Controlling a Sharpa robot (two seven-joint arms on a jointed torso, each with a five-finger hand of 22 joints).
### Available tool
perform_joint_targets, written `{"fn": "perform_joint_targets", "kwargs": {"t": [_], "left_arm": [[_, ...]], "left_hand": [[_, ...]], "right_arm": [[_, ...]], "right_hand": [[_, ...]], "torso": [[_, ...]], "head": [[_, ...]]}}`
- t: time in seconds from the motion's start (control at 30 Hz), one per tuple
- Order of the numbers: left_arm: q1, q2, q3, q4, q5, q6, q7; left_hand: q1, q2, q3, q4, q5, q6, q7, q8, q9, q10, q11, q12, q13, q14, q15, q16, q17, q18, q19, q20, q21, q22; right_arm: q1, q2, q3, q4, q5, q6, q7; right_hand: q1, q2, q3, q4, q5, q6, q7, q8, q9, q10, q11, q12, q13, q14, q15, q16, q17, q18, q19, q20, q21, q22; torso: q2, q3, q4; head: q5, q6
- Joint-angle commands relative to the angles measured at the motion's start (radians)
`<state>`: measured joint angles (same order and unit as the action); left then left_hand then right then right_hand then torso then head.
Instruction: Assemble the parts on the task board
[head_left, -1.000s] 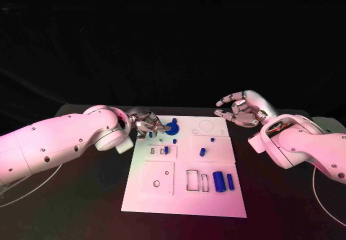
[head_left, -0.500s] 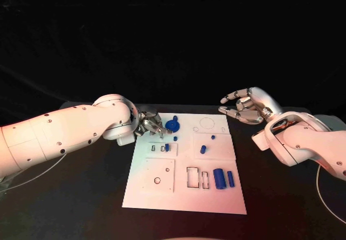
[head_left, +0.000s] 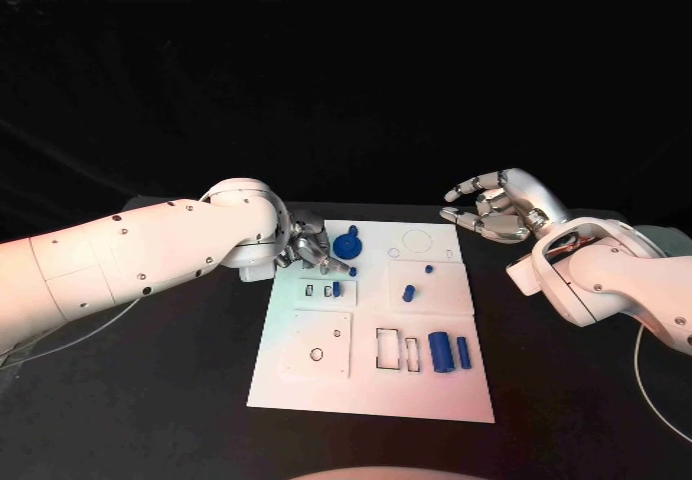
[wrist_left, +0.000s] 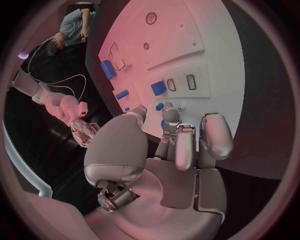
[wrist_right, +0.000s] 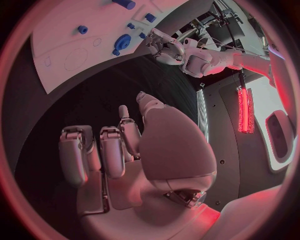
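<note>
Hovering at the board's (head_left: 289, 385) far-left corner, your left hand (head_left: 306, 246) has fingers curled, but can't tell if it's holding anything. Right hand (head_left: 492, 208) is released, fingers apart, off the far-right corner. Blue parts: round one (head_left: 346, 247) by left hand, two cylinders (head_left: 438, 356) near edge.

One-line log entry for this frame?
left hand: fingers curled, over board far-left corner by round part | right hand: open, raised, off board | hold: none seen

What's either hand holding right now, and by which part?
Right hand: nothing, fingers apart above the table, off the task board. Left hand: fingertips down at the board's far left corner beside the round blue part; a hold cannot be told.
</note>
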<state>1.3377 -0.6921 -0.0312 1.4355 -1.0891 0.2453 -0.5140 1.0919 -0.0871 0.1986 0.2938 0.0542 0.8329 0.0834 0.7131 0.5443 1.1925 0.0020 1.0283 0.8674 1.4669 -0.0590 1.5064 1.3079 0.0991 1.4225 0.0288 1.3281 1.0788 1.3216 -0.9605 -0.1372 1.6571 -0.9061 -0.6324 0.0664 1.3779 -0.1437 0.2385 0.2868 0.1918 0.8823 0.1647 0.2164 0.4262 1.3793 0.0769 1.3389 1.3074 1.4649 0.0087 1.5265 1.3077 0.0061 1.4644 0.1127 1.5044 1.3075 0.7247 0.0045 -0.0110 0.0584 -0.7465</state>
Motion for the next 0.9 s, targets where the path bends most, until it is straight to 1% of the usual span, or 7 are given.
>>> {"fn": "perform_joint_targets", "kwargs": {"t": [0.03,0.13,0.3,0.43,0.53,0.7,0.9], "left_arm": [[0.002,0.013,-0.003,-0.01,-0.018,0.076,-0.017],[0.002,0.027,-0.007,-0.023,-0.019,0.078,-0.018],[0.002,0.045,-0.017,-0.041,-0.018,0.079,-0.018],[0.002,0.053,-0.022,-0.048,-0.018,0.084,-0.019],[0.002,0.053,-0.025,-0.049,-0.018,0.089,-0.019],[0.001,0.053,-0.026,-0.05,-0.016,0.103,-0.021],[0.001,0.055,-0.027,-0.048,-0.014,0.113,-0.022]], "left_hand": [[-0.006,0.005,-0.004,0.0,-0.001,0.0,-0.007,0.005,0.001,0.003,0.0,0.003,-0.001,0.08,-0.005,0.005,0.179,-0.013,0.007,-0.002,0.003,0.001],[-0.007,0.008,-0.006,0.0,-0.001,-0.001,-0.007,0.005,0.002,0.003,0.0,0.004,0.0,0.081,-0.005,0.006,0.181,-0.013,0.008,-0.002,0.005,0.003],[-0.005,0.01,-0.007,-0.001,-0.001,-0.001,-0.008,0.006,0.004,0.004,0.0,0.007,0.003,0.082,-0.005,0.009,0.184,-0.014,0.009,-0.002,0.007,0.008],[-0.004,0.012,-0.007,-0.001,-0.001,-0.002,-0.008,0.007,0.005,-0.004,0.0,-0.004,-0.011,0.082,-0.005,0.01,0.186,-0.015,0.01,-0.002,0.01,0.012],[-0.002,0.015,-0.008,-0.002,-0.001,-0.004,-0.008,0.007,0.007,-0.007,0.0,-0.005,-0.012,0.082,-0.005,0.011,0.186,-0.015,0.01,-0.002,0.011,0.015],[0.001,0.018,-0.008,-0.002,0.0,-0.005,-0.008,0.007,0.008,-0.008,0.0,-0.005,-0.011,0.083,-0.005,0.011,0.187,-0.015,0.01,-0.002,0.013,0.017],[0.004,0.02,-0.008,-0.002,0.0,-0.006,-0.007,0.007,0.01,-0.01,0.0,-0.007,-0.014,0.083,-0.005,0.012,0.188,-0.015,0.01,-0.002,0.013,0.017]], "right_arm": [[-0.001,0.002,0.0,-0.001,-0.016,0.005,-0.009],[-0.001,0.004,0.0,-0.002,-0.02,0.006,-0.011],[-0.001,0.007,0.0,-0.003,-0.022,0.008,-0.014],[-0.001,0.009,0.0,-0.004,-0.023,0.009,-0.016],[-0.002,0.012,0.0,-0.005,-0.023,0.01,-0.017],[-0.002,0.013,0.0,-0.006,-0.024,0.011,-0.019],[-0.003,0.016,0.0,-0.008,-0.024,0.011,-0.02]], "right_hand": [[-0.007,-0.001,-0.005,0.0,0.004,-0.003,-0.006,0.004,0.001,0.005,-0.002,0.0,0.066,0.079,-0.007,-0.004,0.165,0.012,0.068,-0.006,0.001,0.217],[-0.007,-0.001,-0.005,0.0,0.005,-0.003,-0.006,0.004,0.001,0.005,-0.002,0.0,0.066,0.079,-0.008,-0.005,0.165,0.012,0.068,-0.006,0.001,0.217],[-0.007,-0.002,-0.005,0.0,0.008,-0.004,-0.006,0.005,0.001,0.004,-0.002,-0.001,0.065,0.079,-0.008,-0.005,0.165,0.012,0.068,-0.006,0.0,0.216],[-0.007,-0.002,-0.005,0.0,0.008,-0.004,-0.006,0.005,0.001,0.004,-0.002,-0.001,0.065,0.079,-0.008,-0.005,0.165,0.012,0.068,-0.006,0.0,0.216],[-0.008,-0.002,-0.005,0.0,0.01,-0.004,-0.006,0.005,0.001,0.004,-0.002,-0.001,0.064,0.079,-0.008,-0.005,0.164,0.013,0.067,-0.006,-0.002,0.215],[-0.008,-0.002,-0.005,0.0,0.01,-0.004,-0.006,0.005,0.001,0.004,-0.002,-0.001,0.064,0.079,-0.008,-0.005,0.164,0.013,0.067,-0.006,-0.002,0.215],[-0.008,-0.002,-0.005,0.0,0.013,-0.005,-0.006,0.005,0.001,0.005,-0.002,-0.001,0.065,0.079,-0.008,-0.005,0.163,0.013,0.066,-0.007,-0.003,0.215]], "torso": [[0.0,-0.0006,-0.0006],[0.0,-0.0018,-0.0013],[0.002,-0.0019,-0.0034],[0.001,-0.0018,-0.0027],[0.0,-0.0022,-0.0028],[0.001,-0.0006,-0.001],[0.0,-0.0004,-0.0001]], "head": [[0.002,0.0],[0.001,-0.001],[0.001,-0.003],[0.001,-0.008],[0.0,-0.01],[-0.001,-0.01],[-0.001,-0.012]]}}
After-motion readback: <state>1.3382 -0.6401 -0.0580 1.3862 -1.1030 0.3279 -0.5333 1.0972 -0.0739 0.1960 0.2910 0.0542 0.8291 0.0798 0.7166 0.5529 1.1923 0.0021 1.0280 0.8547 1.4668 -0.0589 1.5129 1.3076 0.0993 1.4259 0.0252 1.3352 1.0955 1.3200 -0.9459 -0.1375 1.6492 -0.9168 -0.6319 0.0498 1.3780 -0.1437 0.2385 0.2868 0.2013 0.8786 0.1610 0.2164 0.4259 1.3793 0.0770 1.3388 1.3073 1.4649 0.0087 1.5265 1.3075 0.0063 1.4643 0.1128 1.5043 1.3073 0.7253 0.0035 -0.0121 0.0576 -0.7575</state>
